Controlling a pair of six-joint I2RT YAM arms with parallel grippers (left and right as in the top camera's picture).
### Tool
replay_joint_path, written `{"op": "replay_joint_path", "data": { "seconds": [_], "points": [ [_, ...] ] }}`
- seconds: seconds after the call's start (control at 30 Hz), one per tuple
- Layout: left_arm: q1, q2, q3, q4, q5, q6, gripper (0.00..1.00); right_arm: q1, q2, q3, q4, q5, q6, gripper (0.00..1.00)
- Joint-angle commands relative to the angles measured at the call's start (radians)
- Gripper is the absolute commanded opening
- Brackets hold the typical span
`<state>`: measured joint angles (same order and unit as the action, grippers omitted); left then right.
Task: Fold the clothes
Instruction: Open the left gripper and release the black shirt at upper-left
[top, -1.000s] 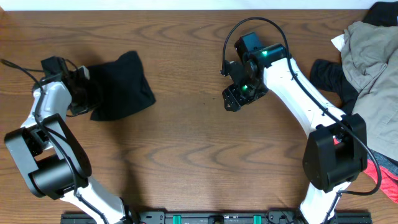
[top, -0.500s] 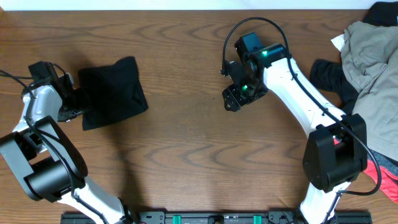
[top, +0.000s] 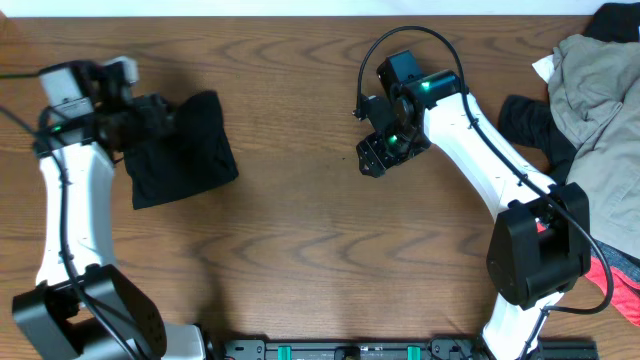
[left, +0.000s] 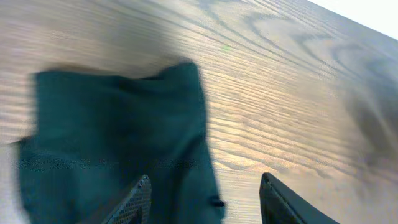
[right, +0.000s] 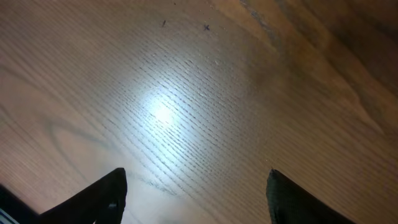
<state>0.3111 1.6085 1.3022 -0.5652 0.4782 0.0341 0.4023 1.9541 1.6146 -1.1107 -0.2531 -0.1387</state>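
Note:
A folded black shirt (top: 185, 150) lies as a compact square at the table's left; in the left wrist view the same shirt (left: 112, 134) fills the lower left. My left gripper (top: 158, 112) hovers over its upper left corner, open (left: 206, 180), holding nothing. My right gripper (top: 372, 158) hangs open over bare wood near the table's middle, and in its own view the right gripper (right: 196, 175) has only wood grain between the fingers. More clothes are heaped at the right edge: a khaki-grey garment (top: 600, 100), a black one (top: 528, 122) and a coral-pink one (top: 612, 285).
The wooden table (top: 300, 250) stretches bare between the folded shirt and the heap. The right arm's white links (top: 490, 165) run diagonally from its base (top: 535, 255) at the lower right. The far table edge lies just behind the left arm.
My left gripper has opened and let go of the folded shirt, then risen and drawn back above it. The shirt shifted slightly left before release. The right arm has not moved.

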Motion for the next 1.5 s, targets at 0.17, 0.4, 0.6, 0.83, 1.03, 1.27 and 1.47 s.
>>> {"op": "replay_joint_path", "data": {
  "seconds": [0.17,0.4,0.6,0.83,1.03,1.27,1.47],
  "points": [
    [-0.165,0.190,-0.016,0.030,0.026,0.026,0.56,-0.005,-0.034,-0.007,-0.002,0.002,0.022,0.70],
    [-0.245,0.326,-0.016,0.052,-0.133,0.024,0.57,-0.004,-0.034,-0.007,-0.009,0.002,0.022,0.70],
    [-0.237,0.361,-0.016,-0.105,-0.176,0.024,0.56,-0.007,-0.034,-0.007,-0.016,0.003,0.022,0.70],
    [-0.238,0.361,-0.016,-0.201,-0.410,0.004,0.56,-0.014,-0.034,-0.007,-0.016,0.002,0.022,0.70],
    [-0.232,0.361,-0.016,-0.205,-0.450,-0.010,0.56,-0.017,-0.034,-0.007,-0.017,0.002,0.022,0.70],
    [-0.238,0.332,-0.013,-0.205,-0.269,0.066,0.57,-0.020,-0.034,-0.007,0.011,0.012,0.046,0.67],
    [-0.285,0.161,-0.013,-0.182,-0.284,0.085,0.63,-0.060,-0.062,-0.006,0.129,0.185,0.217,0.72]
  ]
}}
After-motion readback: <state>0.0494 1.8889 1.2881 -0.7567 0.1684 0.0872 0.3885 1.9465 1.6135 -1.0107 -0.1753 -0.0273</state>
